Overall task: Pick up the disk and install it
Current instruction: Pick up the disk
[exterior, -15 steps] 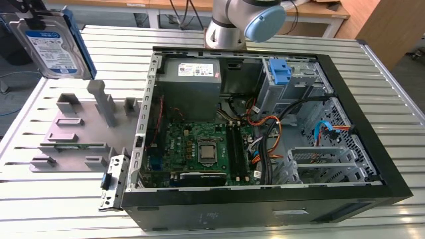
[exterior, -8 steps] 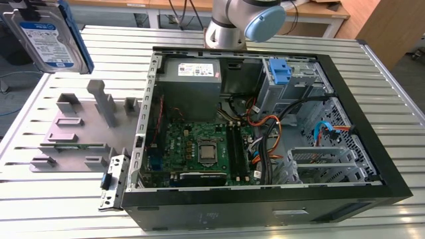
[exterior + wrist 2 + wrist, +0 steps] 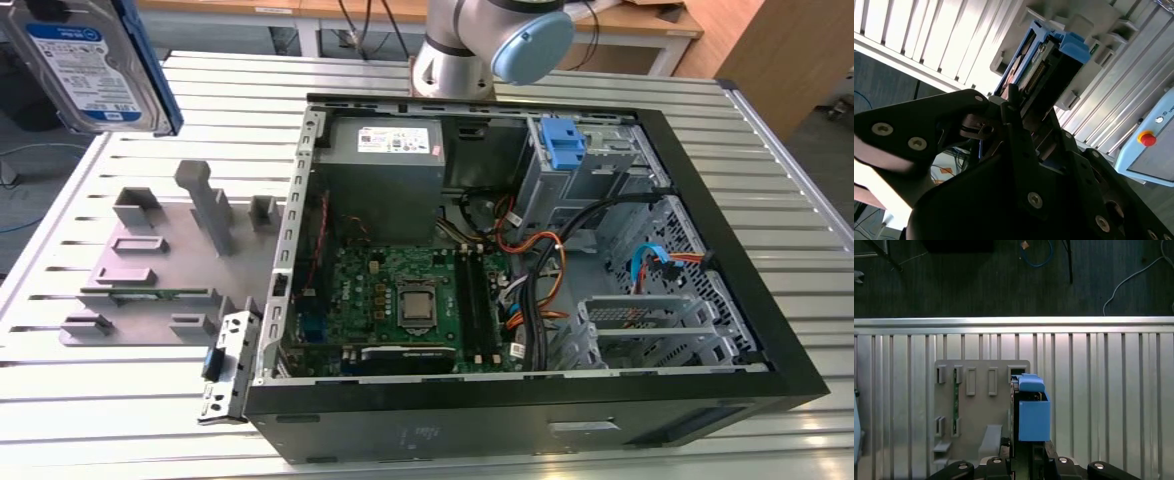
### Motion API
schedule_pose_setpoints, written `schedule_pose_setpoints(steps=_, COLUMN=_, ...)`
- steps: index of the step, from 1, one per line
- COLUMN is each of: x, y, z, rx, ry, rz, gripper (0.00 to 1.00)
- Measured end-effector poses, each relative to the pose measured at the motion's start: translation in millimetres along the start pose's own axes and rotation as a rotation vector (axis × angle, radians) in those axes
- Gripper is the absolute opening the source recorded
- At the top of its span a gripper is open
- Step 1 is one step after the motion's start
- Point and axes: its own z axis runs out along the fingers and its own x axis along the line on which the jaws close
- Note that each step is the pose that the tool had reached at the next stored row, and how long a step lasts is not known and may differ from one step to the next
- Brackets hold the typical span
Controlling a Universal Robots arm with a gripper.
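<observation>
**Claw** point(image 3: 1021, 117) clamped on disk point(image 3: 1030, 412), fingers on its flat faces. Disk hangs edge-down, well above the grey holder fixture point(image 3: 979, 390) on the bench point(image 3: 1104, 390), clear of its slots. The carry is judged best w/ firm grip, disk kept square, no swing, high enough to pass the PC case point(image 3: 467, 430) wall. Wrist points straight down at bench. Arm point(image 3: 461, 55) rises from behind the case.

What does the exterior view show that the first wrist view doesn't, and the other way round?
Exterior view's own: the open computer case, its green motherboard and the arm. First wrist view's own: the tool gripping the disk, and dark floor with cables. Shared: the disk, the grey holder plate, the slatted table.
</observation>
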Motion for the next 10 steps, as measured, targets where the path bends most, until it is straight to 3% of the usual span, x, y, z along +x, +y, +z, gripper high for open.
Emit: schedule_pose_setpoints(steps=10, x=-0.4, y=0.0, z=-21.1, rx=0.0, ry=0.0, rz=0.0, gripper=0.35)
